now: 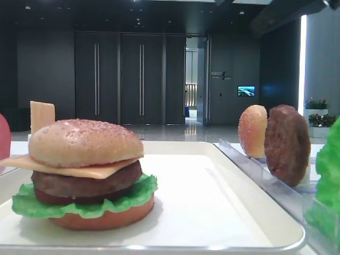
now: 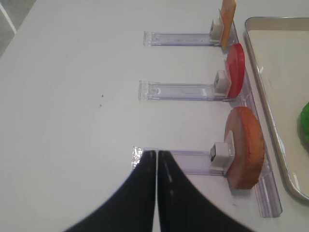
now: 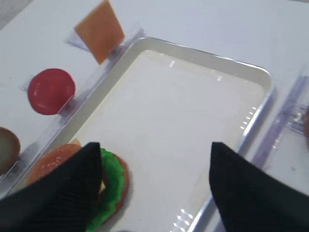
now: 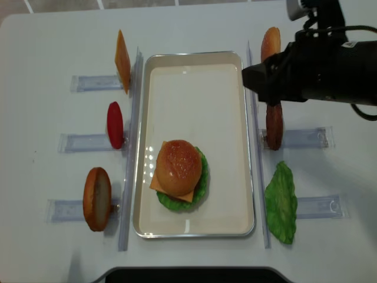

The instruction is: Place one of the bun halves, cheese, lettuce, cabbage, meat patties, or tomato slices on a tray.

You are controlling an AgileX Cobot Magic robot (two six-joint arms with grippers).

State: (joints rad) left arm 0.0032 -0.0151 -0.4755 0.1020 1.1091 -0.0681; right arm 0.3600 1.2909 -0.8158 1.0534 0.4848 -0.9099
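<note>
Tray (image 4: 230,118) far half bare; burger (image 4: 178,174) fills near half; upright pieces flank both sides.

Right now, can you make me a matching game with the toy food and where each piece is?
Things:
1. bun top
2. tomato slice
3. lettuce leaf
4. cheese slice

Places:
A. standing in the far rack left of the tray
B. on top of the burger stack in the tray
C. in the near rack right of the tray
D. standing in the middle rack left of the tray

Pairs: 1-B, 2-D, 3-C, 4-A
</note>
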